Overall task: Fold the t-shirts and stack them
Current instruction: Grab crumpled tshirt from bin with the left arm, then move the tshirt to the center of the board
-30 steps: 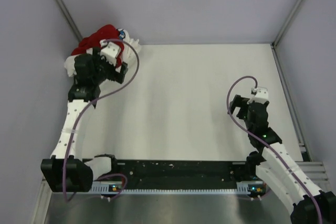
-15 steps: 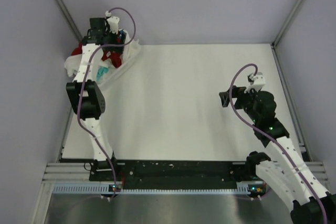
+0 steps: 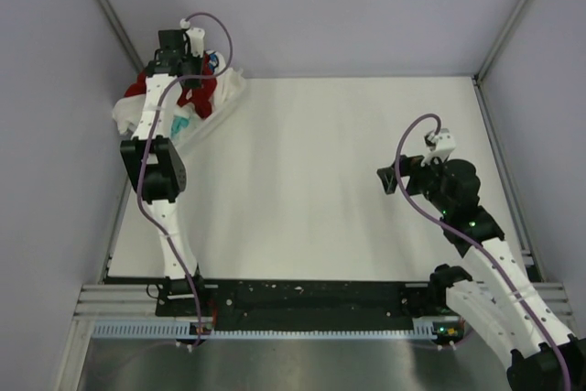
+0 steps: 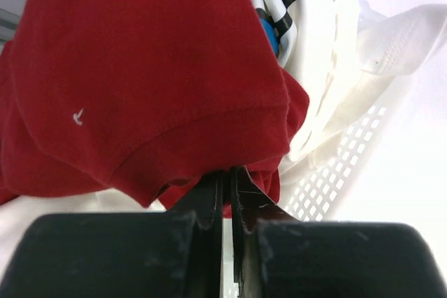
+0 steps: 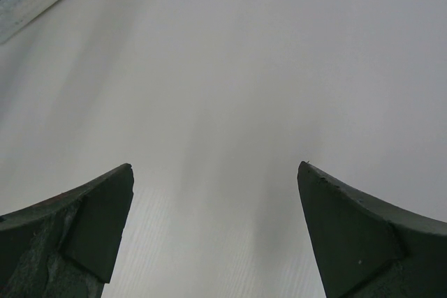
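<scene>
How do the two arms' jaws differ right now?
The left gripper has its jaws shut on a fold of the red t-shirt. The right gripper has its jaws wide open and holds nothing. The left one is over the white basket at the far left corner, while the right one hangs over bare table. Both are dark and two-fingered.

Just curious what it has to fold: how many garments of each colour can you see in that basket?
Red shirt: 1
White shirt: 1, maybe more
Blue-striped shirt: 1
Total: 3 seen
</scene>
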`<state>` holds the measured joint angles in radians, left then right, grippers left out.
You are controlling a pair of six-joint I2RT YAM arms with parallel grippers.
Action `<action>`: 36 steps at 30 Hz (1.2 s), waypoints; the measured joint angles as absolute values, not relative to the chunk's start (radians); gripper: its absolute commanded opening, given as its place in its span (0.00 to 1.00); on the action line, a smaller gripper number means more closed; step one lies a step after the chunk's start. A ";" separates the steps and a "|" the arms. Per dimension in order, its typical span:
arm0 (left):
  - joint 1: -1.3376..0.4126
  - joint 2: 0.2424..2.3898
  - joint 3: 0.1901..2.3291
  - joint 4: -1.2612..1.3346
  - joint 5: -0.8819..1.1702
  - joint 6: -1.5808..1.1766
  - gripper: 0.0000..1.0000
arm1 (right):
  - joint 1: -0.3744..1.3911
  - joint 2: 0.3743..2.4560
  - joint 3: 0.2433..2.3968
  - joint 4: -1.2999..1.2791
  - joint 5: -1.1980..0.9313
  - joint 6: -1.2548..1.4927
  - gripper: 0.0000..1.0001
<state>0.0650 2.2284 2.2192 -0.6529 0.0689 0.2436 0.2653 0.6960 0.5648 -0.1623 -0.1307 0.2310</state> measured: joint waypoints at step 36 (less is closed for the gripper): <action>-0.628 1.812 1.794 -0.926 0.577 0.434 0.70 | 0.314 0.704 0.703 -0.390 -0.067 0.431 0.99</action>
